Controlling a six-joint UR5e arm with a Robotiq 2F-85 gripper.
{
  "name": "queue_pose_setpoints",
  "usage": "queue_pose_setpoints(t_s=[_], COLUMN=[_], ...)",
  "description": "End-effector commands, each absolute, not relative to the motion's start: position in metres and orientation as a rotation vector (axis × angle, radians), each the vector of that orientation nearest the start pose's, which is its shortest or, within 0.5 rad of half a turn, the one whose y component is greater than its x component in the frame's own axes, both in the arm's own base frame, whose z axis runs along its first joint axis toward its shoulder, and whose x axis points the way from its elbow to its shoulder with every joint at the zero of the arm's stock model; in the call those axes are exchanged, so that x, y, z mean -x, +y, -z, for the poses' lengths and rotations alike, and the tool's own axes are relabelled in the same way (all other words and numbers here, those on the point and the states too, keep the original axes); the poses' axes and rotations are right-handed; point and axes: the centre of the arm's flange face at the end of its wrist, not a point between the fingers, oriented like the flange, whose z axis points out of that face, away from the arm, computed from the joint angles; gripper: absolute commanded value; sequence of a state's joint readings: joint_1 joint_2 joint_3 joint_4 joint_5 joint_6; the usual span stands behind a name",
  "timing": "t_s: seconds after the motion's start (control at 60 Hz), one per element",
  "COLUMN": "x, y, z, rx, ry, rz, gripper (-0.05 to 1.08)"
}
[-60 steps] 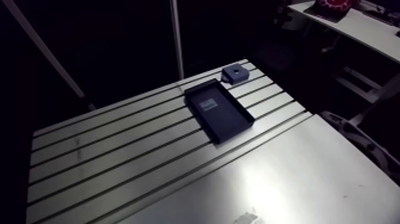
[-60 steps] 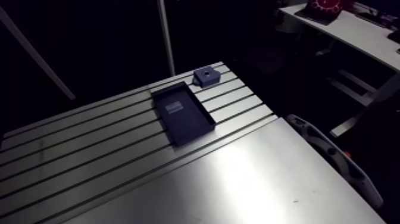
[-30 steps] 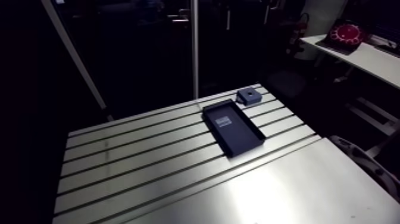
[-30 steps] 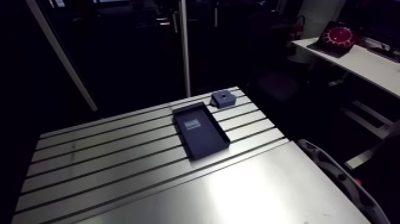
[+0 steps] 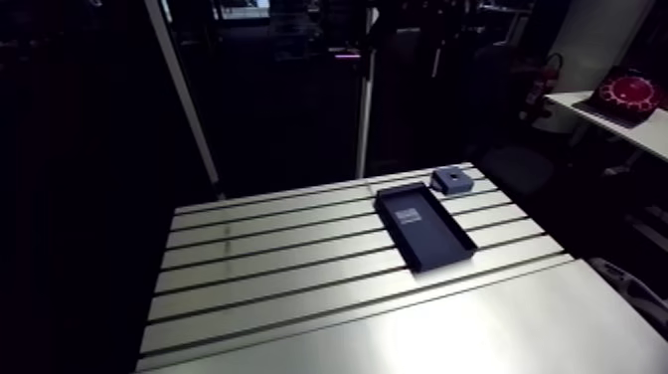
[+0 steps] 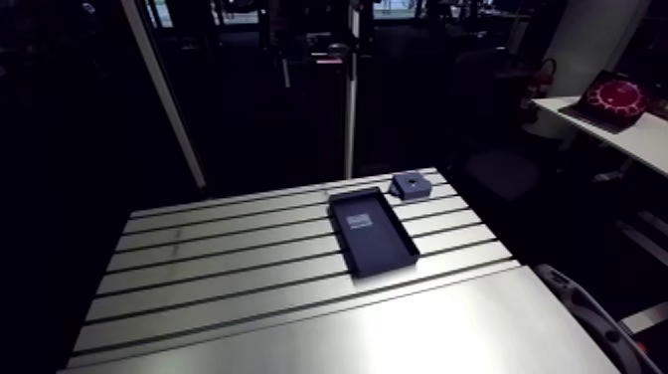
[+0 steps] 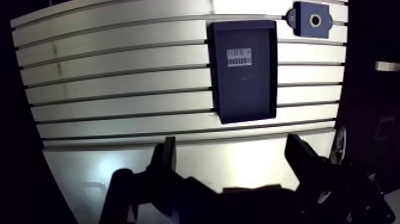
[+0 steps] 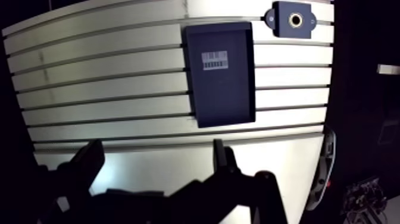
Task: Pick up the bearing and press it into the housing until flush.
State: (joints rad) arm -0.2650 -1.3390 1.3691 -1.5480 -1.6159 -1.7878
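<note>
Only the camera has swung: the small grey square housing [image 7: 314,19] with round bore still sits just beyond the dark rectangular tray [image 7: 245,92] on the slotted aluminium table [image 7: 119,77], the black gripper [image 7: 232,146] spread wide, empty.

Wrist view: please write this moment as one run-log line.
gripper open, empty | housing beside tray far end | bearing not seen

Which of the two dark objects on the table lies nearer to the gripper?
The flat rectangular tray with the white label lies just ahead of the gripper; the small block with a round hole lies beyond it.
</note>
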Motion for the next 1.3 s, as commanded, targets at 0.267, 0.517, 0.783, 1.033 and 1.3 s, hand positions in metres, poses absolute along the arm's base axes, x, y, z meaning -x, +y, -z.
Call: queue_pose_setpoints(t_s=[0.267, 0.517, 0.783, 1.033, 1.3], x=[0.571, 0.568, 0.562, 0.561, 0.561], y=[-0.083, -0.080, -0.077, -0.074, -0.076], z=[-0.460, -0.469, -0.481, -0.479, -0.479], rx=[0.035, 0.044, 0.045, 0.045, 0.054], ry=[3.124, 3.123, 3.128, 3.122, 3.122], rz=[0.006, 0.002, -0.041, -0.068, -0.057], gripper=[0.01, 0.01, 0.01, 0.01, 0.01])
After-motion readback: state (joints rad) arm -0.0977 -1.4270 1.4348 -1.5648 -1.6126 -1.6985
